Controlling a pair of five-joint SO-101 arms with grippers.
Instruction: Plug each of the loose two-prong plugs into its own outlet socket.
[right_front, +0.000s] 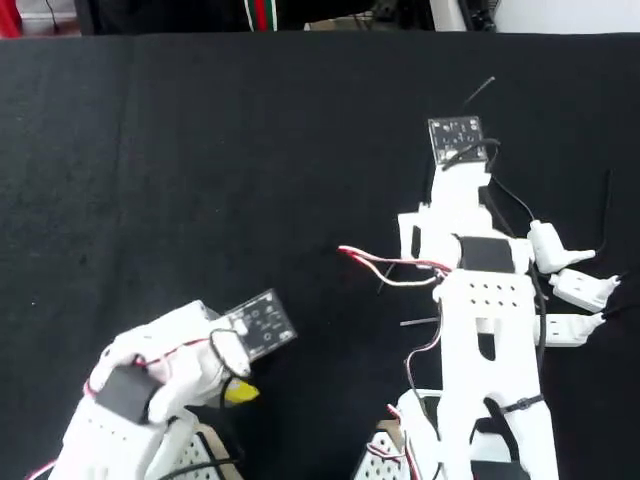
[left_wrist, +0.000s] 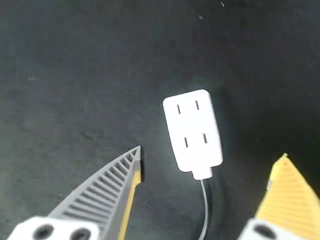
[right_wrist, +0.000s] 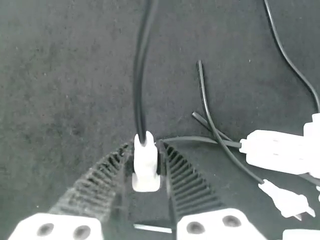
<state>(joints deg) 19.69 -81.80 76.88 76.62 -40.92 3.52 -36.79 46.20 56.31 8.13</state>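
White plugs, two: held plug (right_wrist: 146, 170) pinched in the right tool (right_wrist: 145, 147), loose plug (right_wrist: 286, 200) beside one outlet block (right_wrist: 280, 148). Left tool (left_wrist: 211, 152) gapes empty over a second outlet (left_wrist: 193, 134) on the counter (left_wrist: 75, 75).

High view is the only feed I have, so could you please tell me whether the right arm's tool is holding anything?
Observer: Yes, the right tool is shut on a small white plastic plug with a black cord.
Operator: Thank you; what lies under the left arm?
Observer: A white plastic outlet block with two sockets lies flat on the black cloth, between the fingers of the open left tool, neither touching it.
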